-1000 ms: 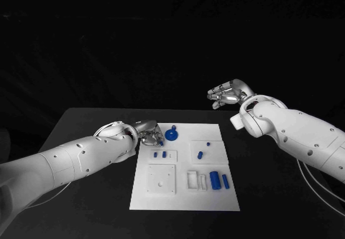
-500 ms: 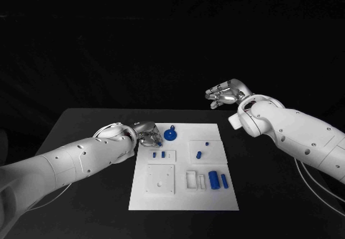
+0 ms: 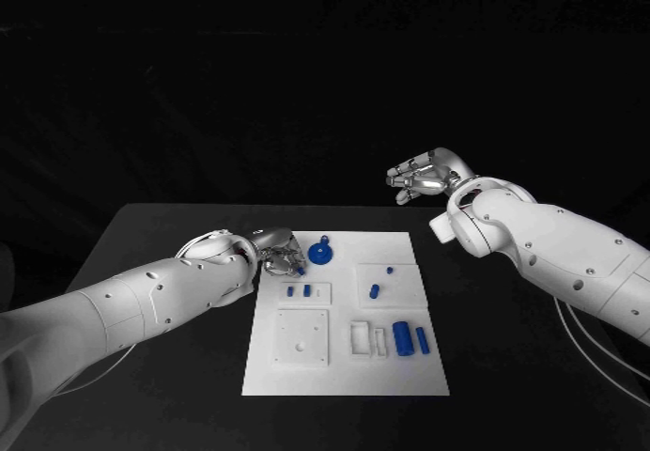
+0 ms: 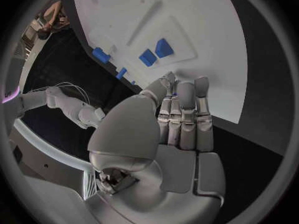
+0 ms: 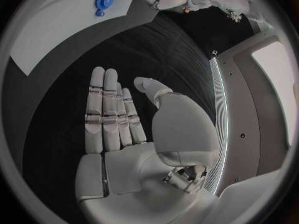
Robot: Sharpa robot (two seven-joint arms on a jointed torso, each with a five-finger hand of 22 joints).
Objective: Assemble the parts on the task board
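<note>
Head view is showing the white task board [image 3: 347, 357] lying in the middle of the black surface [image 3: 149, 235], with small blue parts sitting on it: a round gear-like part [image 3: 322, 252] near the far edge, two little pieces [image 3: 300, 290] in a raised square on the left, two more [image 3: 380, 282] in a square on the right, and two blue cylinders [image 3: 411, 338] lying side by side near the right edge. The left robot hand [image 3: 279, 254] is hovering at the board's far left corner, just beside the gear-like part; in the left wrist view its fingers [image 4: 184, 115] are curled in to meet the thumb over the board's edge, with a speck of blue showing by the fingertips, so I cannot tell whether it is holding anything. The right robot hand [image 3: 425, 178] is hanging raised beyond the far right corner of the board, well apart from it; in the right wrist view its fingers [image 5: 109, 109] are stretching out flat, the thumb standing apart, holding nothing.
</note>
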